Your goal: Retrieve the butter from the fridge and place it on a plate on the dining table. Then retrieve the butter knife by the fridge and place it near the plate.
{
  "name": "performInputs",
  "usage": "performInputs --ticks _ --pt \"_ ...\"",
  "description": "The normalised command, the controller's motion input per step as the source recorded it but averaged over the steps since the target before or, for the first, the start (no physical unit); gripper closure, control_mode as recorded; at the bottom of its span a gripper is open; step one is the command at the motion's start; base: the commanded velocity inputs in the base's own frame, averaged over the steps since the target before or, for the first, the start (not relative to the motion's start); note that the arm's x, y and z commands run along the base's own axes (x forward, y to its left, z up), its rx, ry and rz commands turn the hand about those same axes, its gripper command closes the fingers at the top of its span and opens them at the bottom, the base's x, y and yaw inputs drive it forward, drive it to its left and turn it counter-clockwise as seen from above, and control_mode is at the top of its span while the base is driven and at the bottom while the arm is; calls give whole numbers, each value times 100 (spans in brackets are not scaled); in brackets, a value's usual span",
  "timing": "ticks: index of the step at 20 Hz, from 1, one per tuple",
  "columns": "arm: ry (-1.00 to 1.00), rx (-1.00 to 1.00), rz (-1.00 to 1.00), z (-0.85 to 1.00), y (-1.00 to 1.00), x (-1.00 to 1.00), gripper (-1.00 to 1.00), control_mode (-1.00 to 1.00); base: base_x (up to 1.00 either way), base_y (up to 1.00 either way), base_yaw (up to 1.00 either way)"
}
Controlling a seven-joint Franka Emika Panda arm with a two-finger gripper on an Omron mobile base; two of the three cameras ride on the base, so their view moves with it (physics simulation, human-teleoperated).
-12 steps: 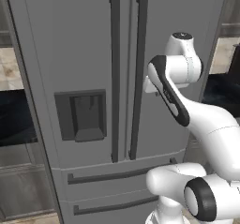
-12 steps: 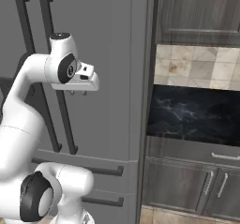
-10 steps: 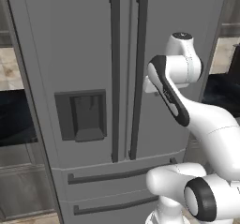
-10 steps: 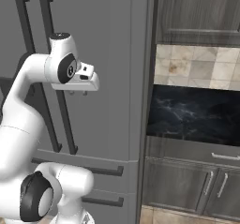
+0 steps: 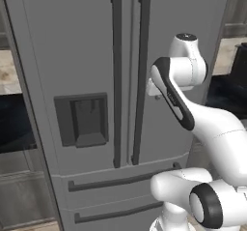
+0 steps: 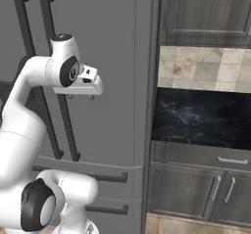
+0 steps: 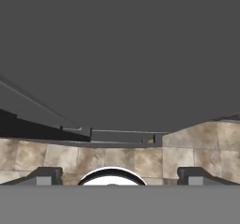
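The fridge [image 5: 87,41] is a tall grey French-door unit with both doors shut, two long dark handles [image 5: 116,80], a dispenser recess [image 5: 82,119] and bottom drawers [image 5: 120,179]. My gripper [image 6: 81,97] hangs just in front of the right door [image 6: 108,57], pointing down, open and holding nothing. From the left it shows partly behind my forearm, gripper [image 5: 154,93] beside the right handle [image 5: 141,80]. In the hand view the gripper [image 7: 121,176] has its tips far apart, with the fridge front [image 7: 120,54] above. The butter, plate, dining table and butter knife are out of view.
Right of the fridge stand dark wood wall cabinets [image 6: 206,8], a tiled backsplash [image 6: 206,69], a black marble counter [image 6: 201,120] and base cabinets with handles [image 6: 196,189]. Another dark counter [image 5: 14,128] lies left of the fridge. Tan floor tiles [image 7: 150,160] show below the hand.
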Motion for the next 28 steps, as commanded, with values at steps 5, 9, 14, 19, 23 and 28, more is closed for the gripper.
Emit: performInputs --ticks 5,9,14,19,23,28 --pt "0 0 0 0 0 0 -100 100 -57 1 -4" --pt "0 0 0 0 0 0 -100 100 -40 15 -1" --pt "0 0 0 0 0 0 -100 100 -6 52 -3" --pt "0 0 0 0 0 0 -100 100 -15 25 0" --pt "0 0 0 0 0 0 -100 100 -40 4 0" --pt "0 0 0 0 0 0 -100 100 -17 48 -1"
